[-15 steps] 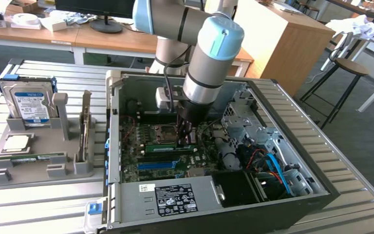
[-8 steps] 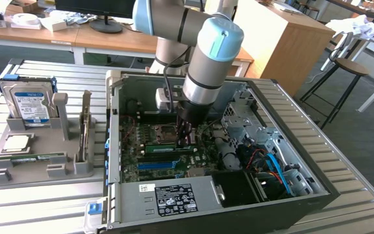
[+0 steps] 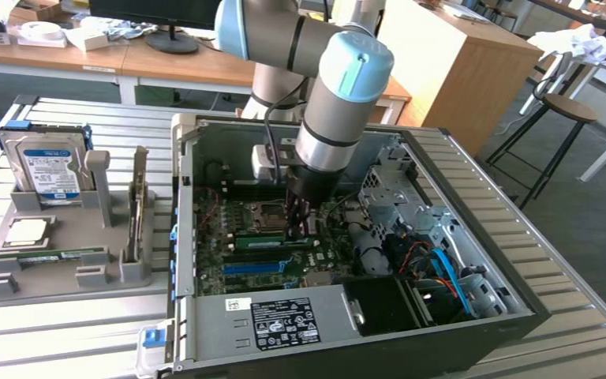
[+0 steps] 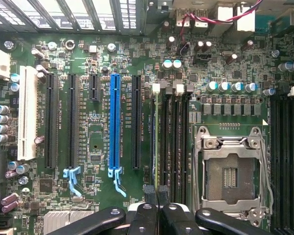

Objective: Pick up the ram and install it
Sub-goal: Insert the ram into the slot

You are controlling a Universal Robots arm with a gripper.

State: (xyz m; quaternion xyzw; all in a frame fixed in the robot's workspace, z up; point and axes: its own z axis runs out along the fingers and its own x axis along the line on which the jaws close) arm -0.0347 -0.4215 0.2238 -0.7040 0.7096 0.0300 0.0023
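1. live from inside the open black and silver computer case (image 3: 461, 341), which stands on the slatted metal worktop (image 3: 61, 339).
2. my jaws are shut tight, tip against tip, and the black fingertips (image 4: 149, 196) hang low over the green motherboard (image 4: 93, 196).
3. here's the ram (image 3: 271, 238) (image 4: 154, 142), a long thin green circuit-board stick. it stands on edge in the memory slot nearest the long black expansion slot (image 4: 136, 122).
4. my tips sit right over one end of that stick. touching or just above, i can't tell.
5. further along from the ram run three more black memory slots (image 4: 178, 142), side by side. beyond them is the square silver processor socket (image 4: 230, 171) with its metal frame.
6. on the other side of the black slot is the long bright blue expansion slot (image 4: 115, 122).
7. out on the worktop, at the exterior view's left, is a grey moulded holder (image 3: 61, 278).
8. it carries a boxy silver hard drive with a blue and white label (image 3: 50, 170), standing upright.
9. it also carries a small square silver processor chip (image 3: 28, 230) lying flat, with another green stick (image 3: 53, 254) on edge just beside it.
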